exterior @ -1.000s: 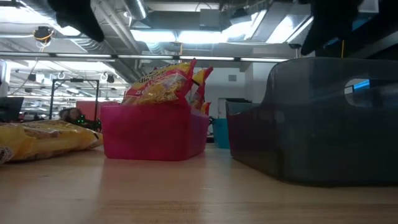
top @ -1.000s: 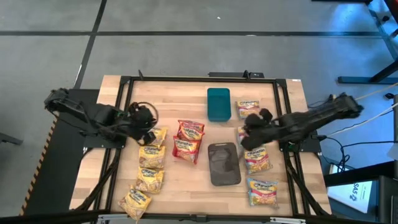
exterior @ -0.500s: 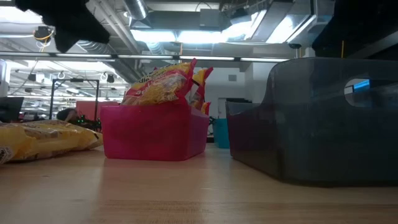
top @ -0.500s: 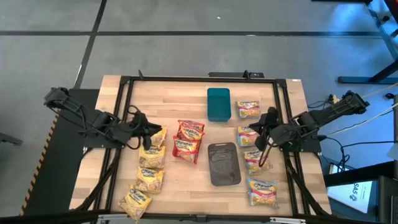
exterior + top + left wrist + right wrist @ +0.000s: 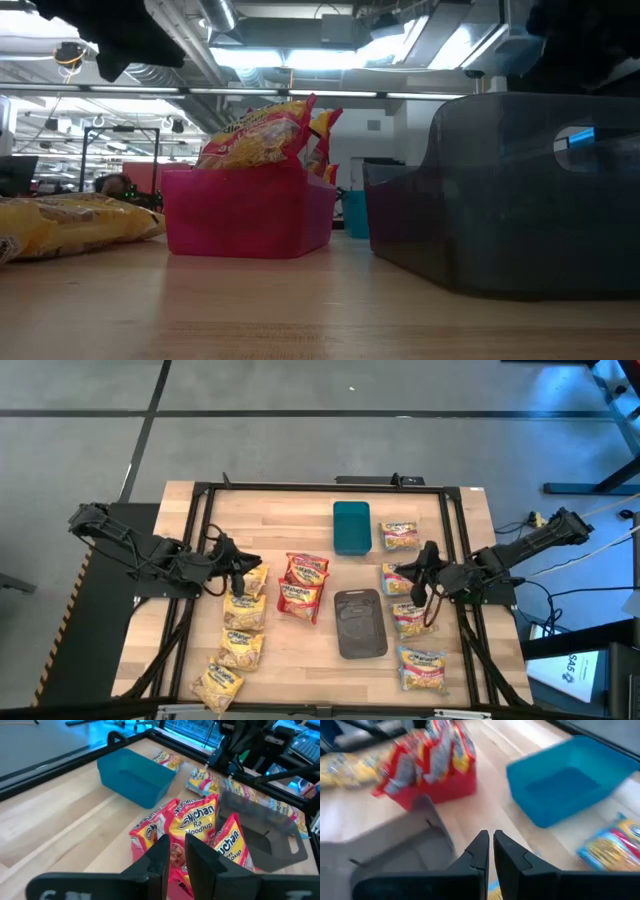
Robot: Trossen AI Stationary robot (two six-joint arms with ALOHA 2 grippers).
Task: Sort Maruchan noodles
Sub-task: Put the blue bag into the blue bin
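Note:
Red Maruchan noodles (image 5: 303,583) stand on edge in a pink tray (image 5: 245,215) at the table's middle. Yellow packets (image 5: 243,612) lie flat in a column along the left side. Blue-and-pink packets (image 5: 412,618) lie along the right side. My left gripper (image 5: 243,568) hangs over the topmost yellow packet and points toward the red packets (image 5: 200,827). Its fingers (image 5: 162,852) stand a narrow gap apart with nothing between them. My right gripper (image 5: 415,575) hangs over the blue-and-pink packets, shut (image 5: 490,837) and empty.
A teal tray (image 5: 351,526) stands at the far middle and a grey tray (image 5: 360,622) at the near middle, right of the pink one. A black frame (image 5: 320,487) runs around the wooden table top. Bare wood lies between the trays and the packet columns.
Both arms have kept nearly the same places over the table. Both grippers have tipped up from pointing steeply down to nearer level. No packet has moved.

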